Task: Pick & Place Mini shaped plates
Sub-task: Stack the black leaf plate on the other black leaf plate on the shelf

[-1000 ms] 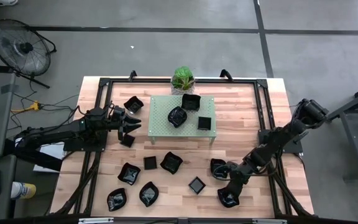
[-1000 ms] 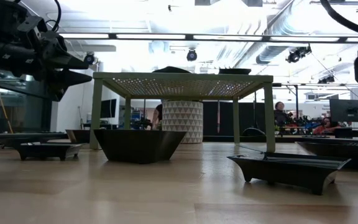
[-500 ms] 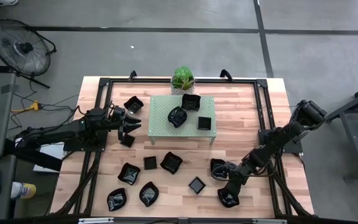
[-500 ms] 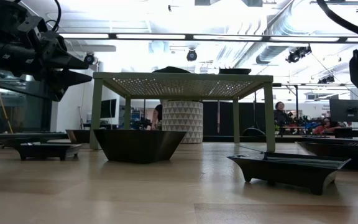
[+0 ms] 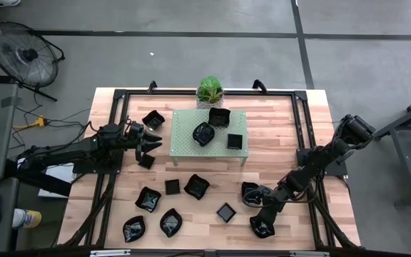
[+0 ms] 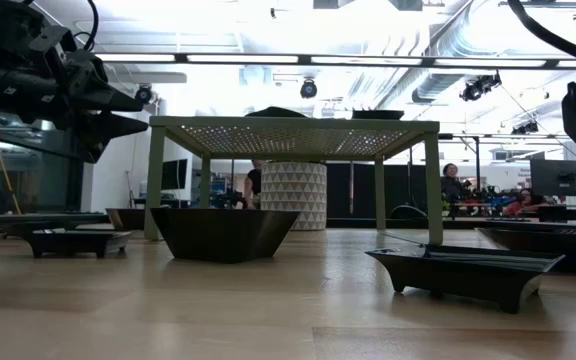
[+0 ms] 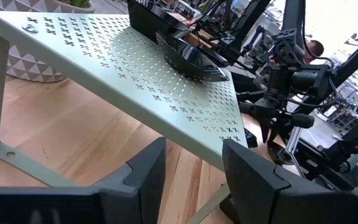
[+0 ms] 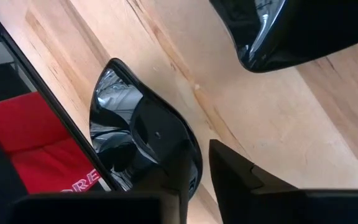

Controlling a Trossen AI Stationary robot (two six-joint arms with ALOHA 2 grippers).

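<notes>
Several glossy black mini plates lie flat on the wooden table (image 5: 277, 143); three more sit on the pale green perforated rack (image 5: 184, 139). My left gripper (image 5: 153, 143) hovers open above the table, level with the rack's left edge (image 7: 104, 81), and is empty. My right gripper (image 5: 265, 212) is low at the near right, over a leaf-like plate (image 5: 261, 228). In the right wrist view the right gripper (image 8: 199, 186) is open by a narrow gap. One finger stands over that plate's bowl (image 8: 145, 140), the other outside its rim. My right gripper comes at the leaf-like plate slanting down, with the plate's rim (image 8: 193, 163) at the gap between its fingers. I cannot tell whether either finger touches it. The plate lies flat on the table.
A small green potted plant (image 5: 209, 91) stands behind the rack. Another plate (image 5: 250, 193) lies just beyond my right gripper, and a square one (image 5: 225, 212) to its left. A black frame (image 5: 302, 135) runs around the table. Bare wood lies right of the rack.
</notes>
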